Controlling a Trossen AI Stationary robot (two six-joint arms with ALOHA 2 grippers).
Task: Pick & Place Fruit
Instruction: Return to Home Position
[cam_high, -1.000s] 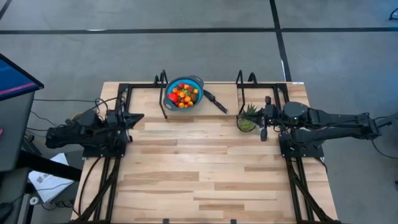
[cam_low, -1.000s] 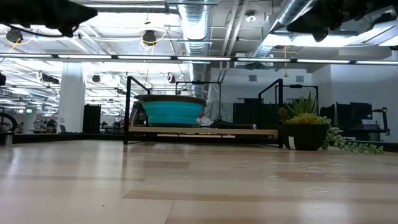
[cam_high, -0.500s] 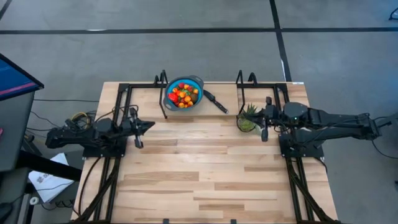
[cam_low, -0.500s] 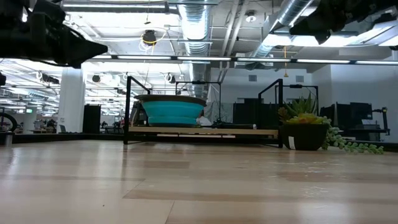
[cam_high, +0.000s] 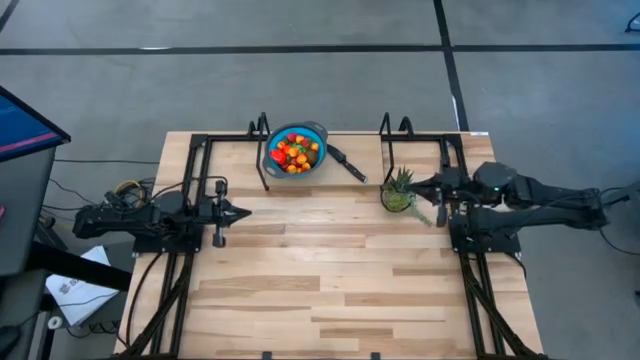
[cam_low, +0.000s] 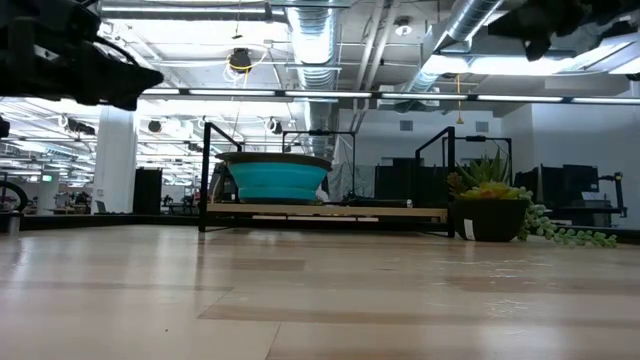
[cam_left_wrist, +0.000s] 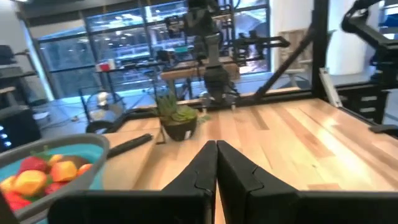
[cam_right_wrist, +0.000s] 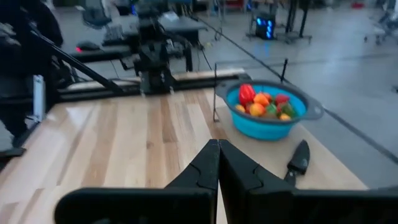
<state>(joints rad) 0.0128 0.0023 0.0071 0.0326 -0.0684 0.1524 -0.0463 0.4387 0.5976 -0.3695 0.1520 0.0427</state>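
Observation:
The fruit (cam_high: 294, 152) is a heap of small red, orange and green pieces lying in a round blue bowl (cam_high: 318, 131) at the table's far middle. The fruit (cam_right_wrist: 264, 101) also shows in the right wrist view, and the fruit (cam_left_wrist: 34, 174) in the left. My left gripper (cam_high: 245, 211) hangs shut over the table's left side, pointing level toward the right, well short of the bowl. Its fingers (cam_left_wrist: 216, 155) hold nothing. My right gripper (cam_high: 412, 184) is shut and empty above a potted plant, pointing left.
A small spiky green plant in a dark pot (cam_high: 398, 192) stands right of the bowl, under my right gripper. A black knife beside the bowl points toward it. Black metal frames (cam_high: 262, 150) stand beside the bowl at the far edge. Bare wood fills the table's near half (cam_high: 330, 290).
My left gripper has sunk and swung toward the table's right, tipping until it points level; it has stayed shut. My right gripper has drawn back a little toward the table's right edge, still shut. The fruit and the bowl have not moved.

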